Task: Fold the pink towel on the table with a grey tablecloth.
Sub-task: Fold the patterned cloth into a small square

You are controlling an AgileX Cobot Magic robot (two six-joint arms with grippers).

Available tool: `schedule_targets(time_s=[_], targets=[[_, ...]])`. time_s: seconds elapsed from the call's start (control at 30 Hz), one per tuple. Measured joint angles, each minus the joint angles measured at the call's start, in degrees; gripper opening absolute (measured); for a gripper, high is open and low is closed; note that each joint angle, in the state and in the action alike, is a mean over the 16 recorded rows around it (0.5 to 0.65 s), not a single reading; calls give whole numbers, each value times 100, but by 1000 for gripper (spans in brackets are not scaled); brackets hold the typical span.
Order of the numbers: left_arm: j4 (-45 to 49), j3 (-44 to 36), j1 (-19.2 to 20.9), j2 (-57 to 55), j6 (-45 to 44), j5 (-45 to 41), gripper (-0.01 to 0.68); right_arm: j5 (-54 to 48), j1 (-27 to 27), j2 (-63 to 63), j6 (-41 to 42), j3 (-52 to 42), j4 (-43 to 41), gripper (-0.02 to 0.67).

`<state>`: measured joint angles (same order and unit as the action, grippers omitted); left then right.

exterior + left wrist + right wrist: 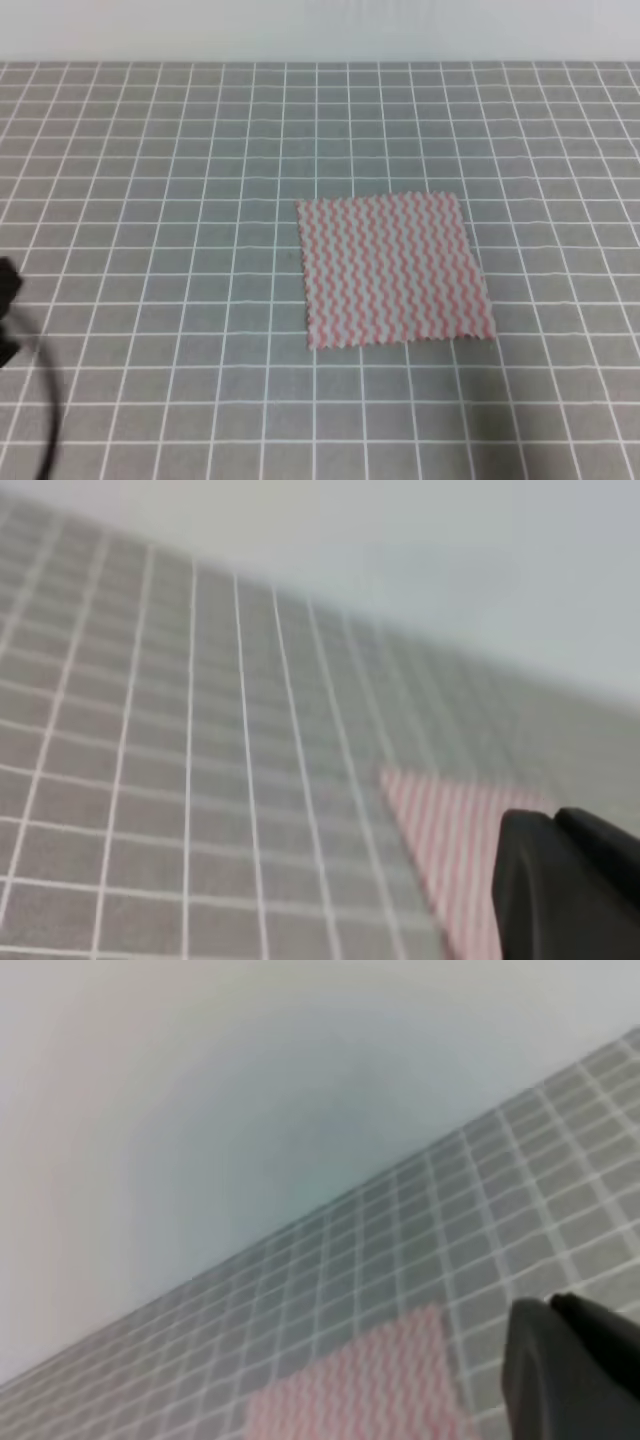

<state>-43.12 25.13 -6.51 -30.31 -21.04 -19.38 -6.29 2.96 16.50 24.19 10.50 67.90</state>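
Lying flat and unfolded: pink towel [394,270] on the tabletop [150,180], slightly right of centre.
Thin, roughly square cloth, pink-and-white wavy zigzag stripes, pinked edges; grey tabletop cloth carries a white line grid. Left tool [565,885] and right tool [575,1365] show as dark bodies only; spread or pressed together cannot be told. No legible writing.

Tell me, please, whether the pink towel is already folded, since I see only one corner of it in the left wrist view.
Observer: No. In the high view the pink towel lies flat and unfolded, with all four corners showing.
Operator: Is anything touching it?
Observer: Nothing. Bare grey tablecloth surrounds it on every side.
Operator: Does the right wrist view catch it too?
Observer: Yes, one pink corner shows low in that view.
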Motion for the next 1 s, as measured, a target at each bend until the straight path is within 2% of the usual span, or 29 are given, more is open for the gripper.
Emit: schedule_targets(time_s=[0.3,0.4,0.53,0.7,1.0], targets=[[6,1533,-54,-2551,-1252,-1319,-2,-273,0,1526,1735,956,137,-16],[85,1927,-176,-3226,-1441,-1593,-2,-777,0,2234,2065,1445,-29,-16],[308,2364,-415,-3967,-1499,-1770,-2,-1845,37,3410,2229,2319,-645,-16],[921,2882,-850,-4694,-1236,-1868,-2,-3037,291,5054,1545,3562,-1863,-16],[2025,3645,-1467,-5466,-528,-1990,-2,-4557,1277,7688,-655,5526,-4815,-16]])
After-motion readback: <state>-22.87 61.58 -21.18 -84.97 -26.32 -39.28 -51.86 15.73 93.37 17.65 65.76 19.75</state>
